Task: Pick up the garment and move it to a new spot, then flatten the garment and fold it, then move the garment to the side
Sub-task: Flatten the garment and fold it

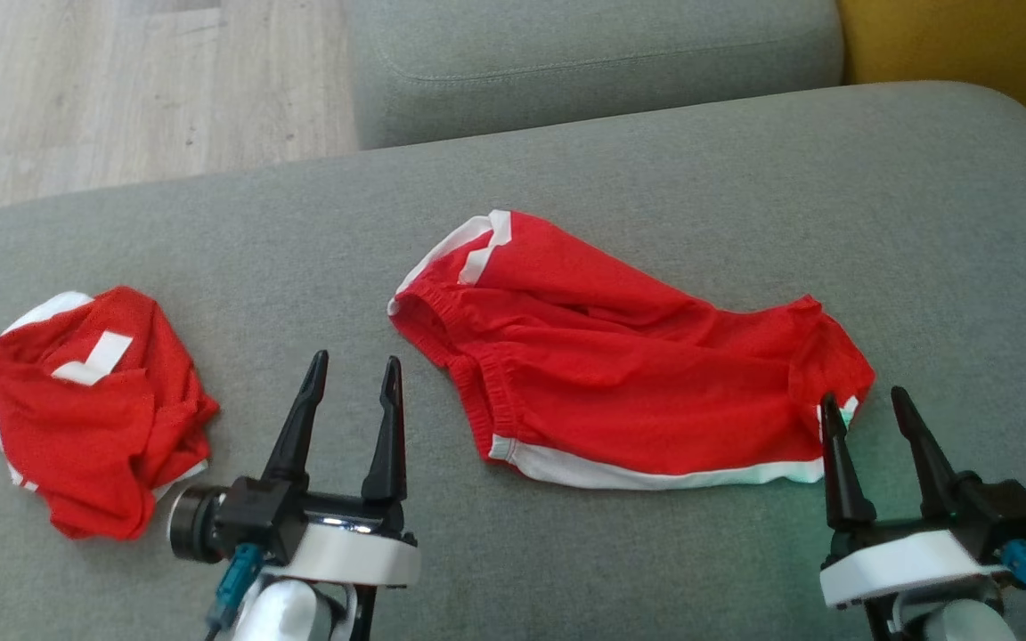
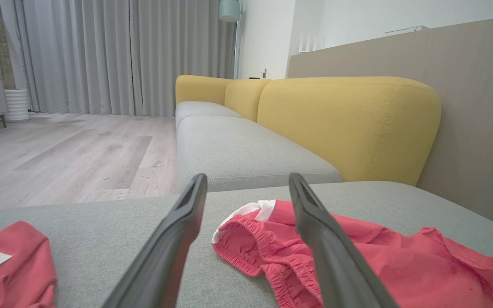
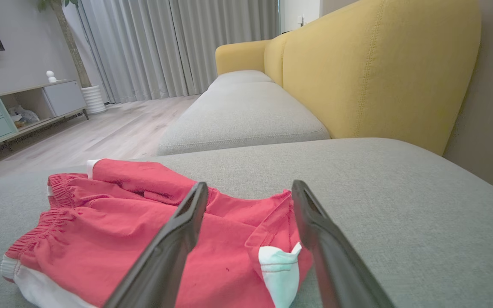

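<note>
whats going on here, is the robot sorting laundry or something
A two-armed robot is working on red shorts that lie spread, a bit wrinkled, on a grey sofa seat. Nothing is held. The left arm has its jaws open beside the waistband end, and the right arm has its jaws open at the shorts' opposite corner. A second red garment lies bunched up off to the left.

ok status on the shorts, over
left gripper open, empty. right gripper open at red shorts right end, not gripping. crumpled red garment lies apart, left.
</note>
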